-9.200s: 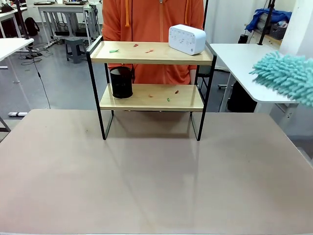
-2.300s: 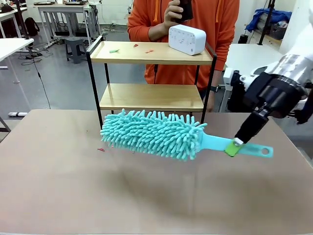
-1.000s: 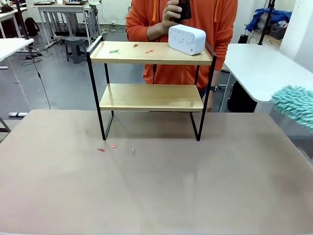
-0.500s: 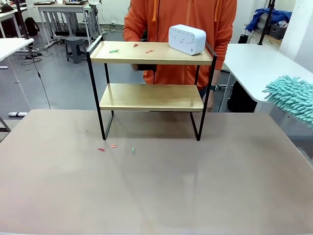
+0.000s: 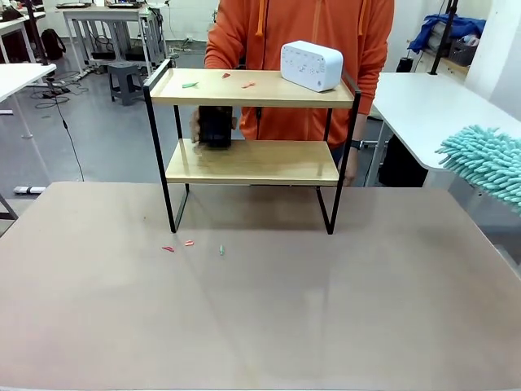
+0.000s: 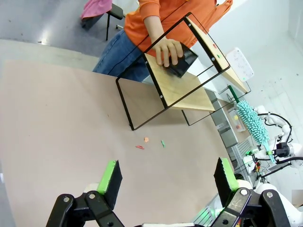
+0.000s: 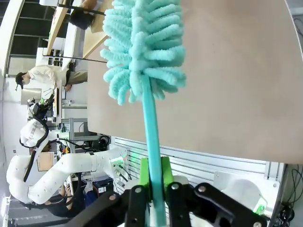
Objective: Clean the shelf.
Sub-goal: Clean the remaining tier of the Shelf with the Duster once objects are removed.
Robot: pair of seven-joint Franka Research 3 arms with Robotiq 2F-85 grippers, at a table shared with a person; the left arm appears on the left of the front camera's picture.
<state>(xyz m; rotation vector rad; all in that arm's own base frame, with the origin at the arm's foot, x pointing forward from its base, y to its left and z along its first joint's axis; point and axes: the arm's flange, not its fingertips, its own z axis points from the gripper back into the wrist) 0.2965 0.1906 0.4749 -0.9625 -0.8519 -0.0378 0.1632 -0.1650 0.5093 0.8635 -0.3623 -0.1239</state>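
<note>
A: Biggest first?
B: Tan tabletop [image 5: 260, 326] across the whole foreground. Beyond its far edge, a person [image 5: 301, 32] in an orange hoodie.
A: And the shelf?
B: Upright on the far middle of the tabletop, the shelf [image 5: 252, 163]: two light boards in a black frame, legs planted on the tan surface, right in front of the person.
A: Next down?
B: Teal fluffy duster [image 5: 487, 165], poking in at the right edge of the front view, off to the shelf's right and clear of it. Pinched by its teal handle [image 7: 150, 132] in the right end effector [image 7: 155, 176], green pads pressed tight on both sides of the stem.
A: Left end effector?
B: Left end effector [image 6: 167, 176] spread wide above the tabletop, empty, touching nothing.
A: Smaller things?
B: White rounded box [image 5: 312, 65] on the right of the top board. Black cup [image 5: 216, 126] held in the person's hand [image 6: 168, 48] between the boards, over the lower board's left part; resting on it or not, cannot tell. Tiniest: coloured scraps [image 5: 190, 84] on the top board's left, and loose bits [image 5: 189, 243] on the tabletop just ahead of the left legs.
</note>
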